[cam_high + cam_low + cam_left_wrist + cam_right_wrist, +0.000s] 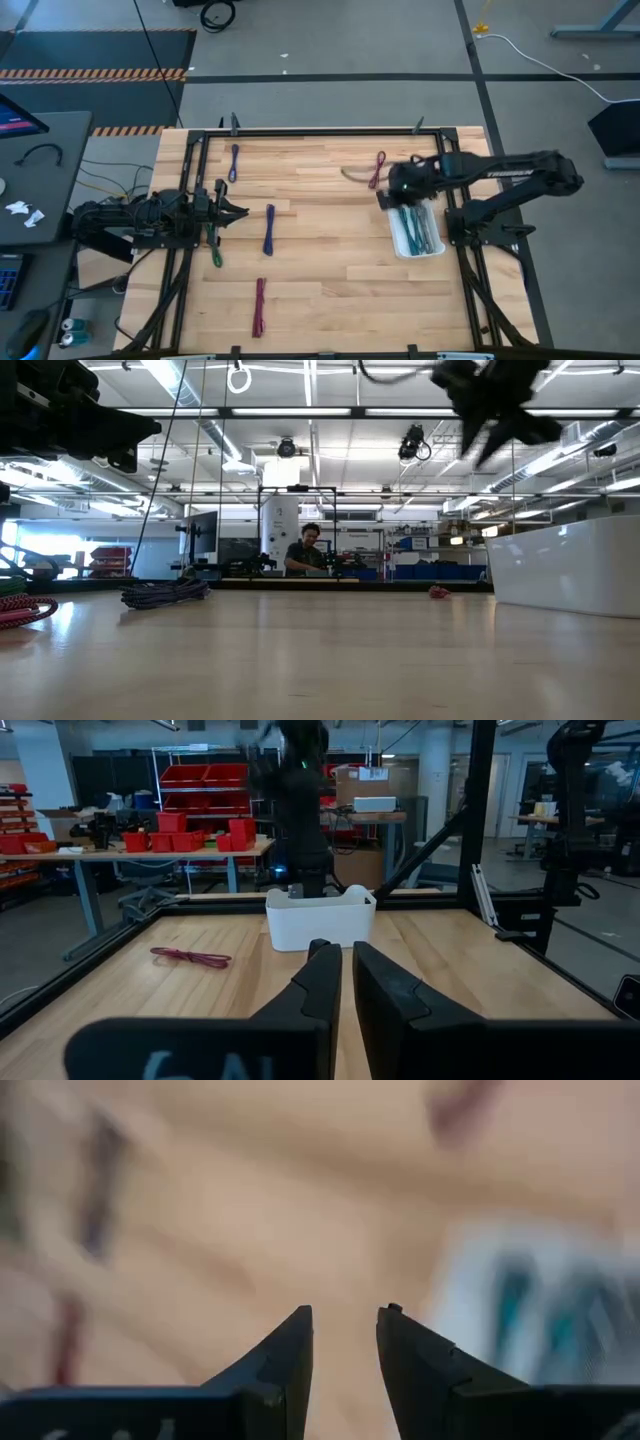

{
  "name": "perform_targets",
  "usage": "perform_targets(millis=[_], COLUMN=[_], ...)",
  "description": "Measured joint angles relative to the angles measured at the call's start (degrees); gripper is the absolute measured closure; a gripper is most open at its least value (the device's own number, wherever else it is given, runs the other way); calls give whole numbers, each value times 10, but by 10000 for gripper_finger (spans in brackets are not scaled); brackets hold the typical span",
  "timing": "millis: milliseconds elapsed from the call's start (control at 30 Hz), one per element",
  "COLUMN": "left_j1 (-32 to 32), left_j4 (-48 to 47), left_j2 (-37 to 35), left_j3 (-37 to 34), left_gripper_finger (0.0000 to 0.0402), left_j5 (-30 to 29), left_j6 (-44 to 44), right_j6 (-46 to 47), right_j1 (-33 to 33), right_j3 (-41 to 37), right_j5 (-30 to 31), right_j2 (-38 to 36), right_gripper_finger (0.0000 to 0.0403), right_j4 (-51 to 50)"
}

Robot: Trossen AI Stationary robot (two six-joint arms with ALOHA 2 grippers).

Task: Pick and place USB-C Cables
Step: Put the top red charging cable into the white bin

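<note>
Several folded USB-C cables lie flat on the wooden table: a purple one (233,162), a blue one (268,230), a green one (214,248), a magenta one (259,307), and a maroon one (377,170). Teal and green cables (418,228) lie in the white tray (400,245). My right gripper (386,196) hovers open and empty above the tray's far left corner, high over the table in the low view (490,420). My left gripper (240,210) rests shut at the table's left side.
The black frame rail (320,131) runs round the table's edges. The maroon cable (190,957) and the tray (320,915) show ahead of my left gripper. Bare wood lies between the blue cable and the tray. A person (308,550) sits far behind the table.
</note>
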Motion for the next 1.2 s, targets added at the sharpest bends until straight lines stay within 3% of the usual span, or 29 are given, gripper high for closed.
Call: perform_targets(millis=[100, 167, 367, 600, 800, 1000, 1200], left_j1=[0, 0, 0, 0, 0, 0, 0], left_j4=[0, 0, 0, 0, 0, 0, 0], left_j2=[0, 0, 0, 0, 0, 0, 0], left_j3=[0, 0, 0, 0, 0, 0, 0], left_gripper_finger=[367, 370, 368, 364, 373, 368, 363], left_j5=[0, 0, 0, 0, 0, 0, 0], left_j6=[0, 0, 0, 0, 0, 0, 0], right_j6=[-35, -41, -113, -211, -227, -263, -324], right_j1=[-14, -45, -173, -295, -342, -360, -362], right_j3=[9, 9, 8, 8, 8, 8, 11], right_j5=[130, 155, 59, -64, -57, -40, -39], right_j2=[1, 11, 74, 188, 277, 347, 385], right_gripper_finger=[284, 283, 253, 165, 109, 115, 173], right_j4=[93, 144, 169, 159, 166, 191, 208])
